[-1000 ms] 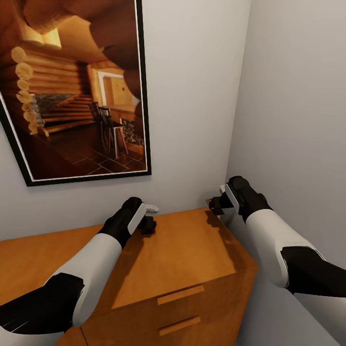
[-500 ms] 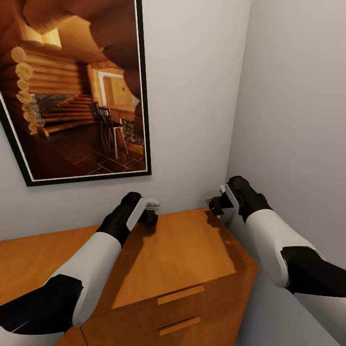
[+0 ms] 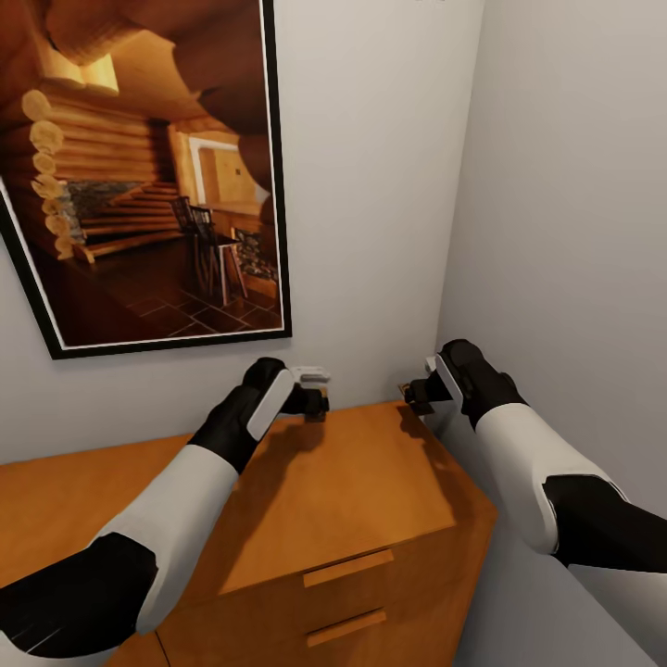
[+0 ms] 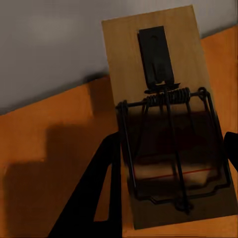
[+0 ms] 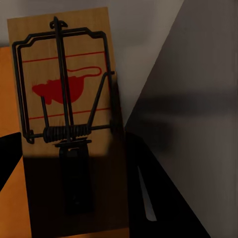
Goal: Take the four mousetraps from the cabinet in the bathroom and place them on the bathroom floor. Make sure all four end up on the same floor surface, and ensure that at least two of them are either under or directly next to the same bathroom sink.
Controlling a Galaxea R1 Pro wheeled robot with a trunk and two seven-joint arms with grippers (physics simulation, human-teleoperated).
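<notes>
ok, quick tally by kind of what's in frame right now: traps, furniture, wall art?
Mousetraps: 2, one held in the left tool, one held in the right tool
Wooden cabinet: 1
Drawer fronts with handles: 2
Framed picture: 1
Total: 6

Left tool [image 3: 318, 405]: it has moved to the right along the back of the cabinet top [image 3: 352, 491] and a little upward, nearer to the wall; one second ago it was more to the left and lower.
Left arm: the forearm now reaches further toward the middle of the cabinet top.
Mousetrap in left tool [image 4: 168, 119]: it went along with the tool, held between the fingers above the wooden top.
Shadow of left arm: it has shifted to the right on the cabinet top.
</notes>
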